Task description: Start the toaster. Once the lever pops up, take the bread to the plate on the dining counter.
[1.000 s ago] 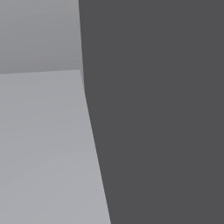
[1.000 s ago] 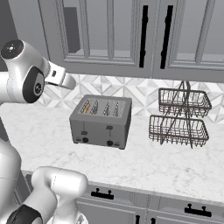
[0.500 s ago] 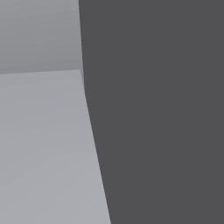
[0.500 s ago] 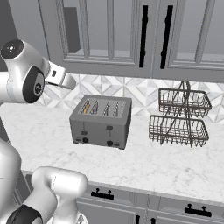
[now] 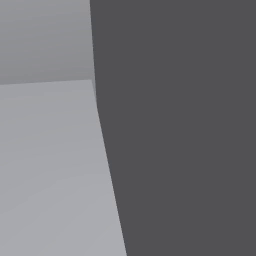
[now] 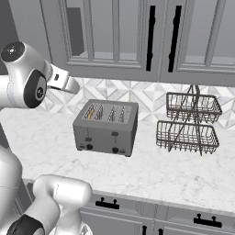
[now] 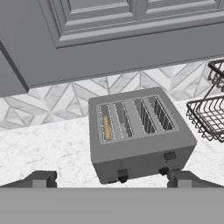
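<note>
Hand view: toaster (image 7: 140,133) sits on the marble bench (image 7: 43,148), long axis left-right, four slots running near-far. Bread (image 7: 106,127) stands on edge in the leftmost slot, long axis near-far, mostly sunk. Pincer (image 7: 111,178) hovers near side of the toaster, fingers (image 7: 41,178) spread wide, holding nothing, touching nothing. Right base view: wire rack (image 6: 190,124) well right of toaster.

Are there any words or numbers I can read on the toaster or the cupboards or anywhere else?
None: nothing here carries readable writing.
The grey four-slot metal toaster has only plain dark knobs and levers on its front, no letters.
The grey panelled wall cupboards with black handles are blank.
The dark two-tier wire basket rack bears no label.
</note>
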